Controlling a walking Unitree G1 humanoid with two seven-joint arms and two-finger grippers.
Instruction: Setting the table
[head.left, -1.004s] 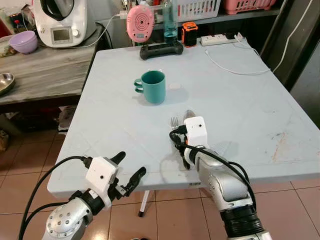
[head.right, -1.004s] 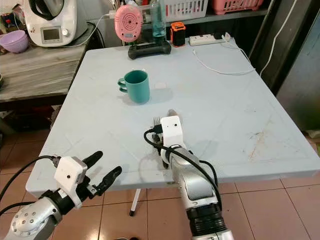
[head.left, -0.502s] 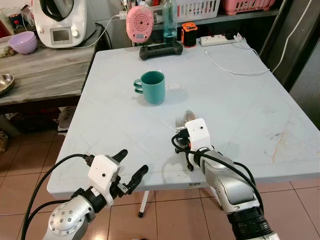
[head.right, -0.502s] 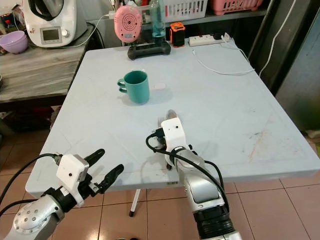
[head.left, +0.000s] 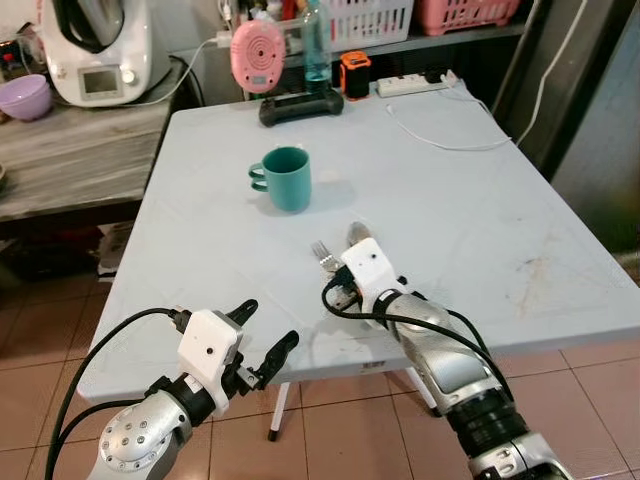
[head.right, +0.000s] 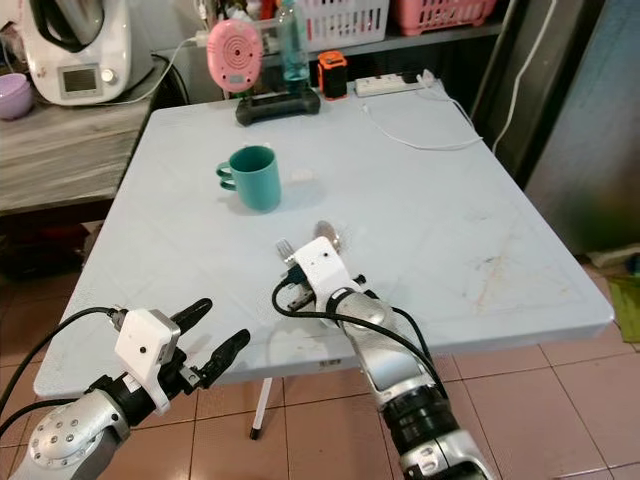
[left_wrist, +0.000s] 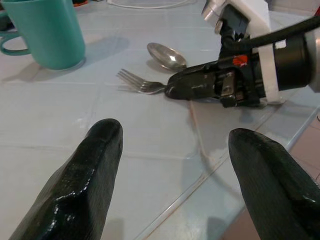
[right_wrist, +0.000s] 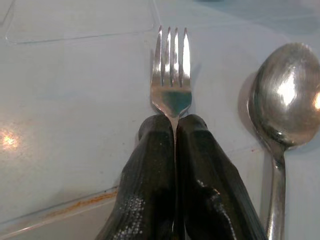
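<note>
While our right gripper (right_wrist: 175, 131) lies low on the pale grey table (head.left: 480, 200), its two black fingers pinch the neck of a steel fork (right_wrist: 171, 70), tines flat on the surface and pointing toward twelve o'clock. Just beside the fork, at its three o'clock, a polished spoon (right_wrist: 285, 95) lies parallel, bowl up and glinting, not touching the fingers.

At about eleven o'clock from the cutlery, well apart, a teal mug (head.left: 286, 178) stands upright, glossy and cylindrical, its handle turned to nine o'clock. Along the far edge we see a black game controller (head.left: 302, 106), a round pink gadget (head.left: 258, 43), a clear bottle (head.left: 315, 40), an orange-and-black device (head.left: 352, 72) and a white power strip (head.left: 415, 83) trailing a white cable (head.left: 450, 140) across the tabletop. Nothing stands between mug and cutlery.

Our left gripper (head.left: 262, 345) hovers just inside the near edge at seven o'clock, low over the table top, its rounded, shiny fingers (left_wrist: 90, 165) spread wide and holding nothing.
</note>
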